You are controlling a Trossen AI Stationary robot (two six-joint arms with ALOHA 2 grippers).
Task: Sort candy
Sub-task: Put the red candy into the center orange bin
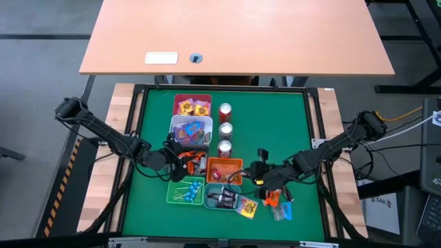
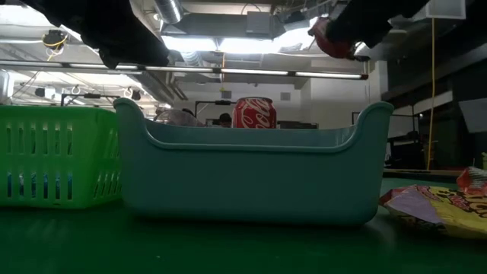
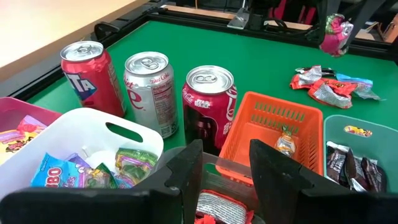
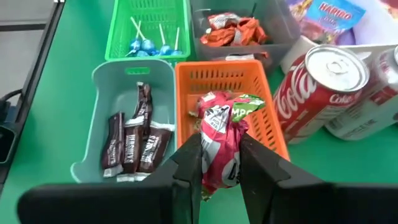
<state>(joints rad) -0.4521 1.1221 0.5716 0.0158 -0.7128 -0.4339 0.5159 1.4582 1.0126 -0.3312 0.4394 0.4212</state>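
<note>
The left gripper [image 1: 180, 153] hovered over the clear bin [image 1: 196, 161] of red-orange sweets [image 4: 227, 30] at the left of the bin cluster. Its fingers [image 3: 273, 169] stood apart with nothing between them.

Beside it sat the white bin [image 1: 178, 124] of bagged gummies [image 1: 193, 130], with the pink bin [image 1: 180, 98] of yellow-wrapped candy [image 1: 193, 107] behind it. In front lay the green bin [image 1: 171, 193] with blue lollipops [image 4: 148, 46].

Three cans [image 1: 224, 130] stood in a row just beside the white bin. Toward the front came the orange bin [image 1: 213, 162], holding one small wrapped sweet [image 3: 285, 144], and then the teal bin [image 1: 208, 191] with dark chocolate bars [image 4: 131, 139].

A yellow packet [image 1: 248, 207] lay on the green mat [image 1: 289, 117] just beside the teal bin. Farther right, a loose pile of red, orange and blue wrapped candy [image 1: 277, 205] rested on the mat.

The right gripper [image 1: 256, 170] hung just right of the orange bin, raised off the mat. Its fingers [image 4: 260, 167] were closed on a pink-and-green wrapped candy [image 4: 222, 139], which the right wrist view showed above the orange bin's near edge.
</note>
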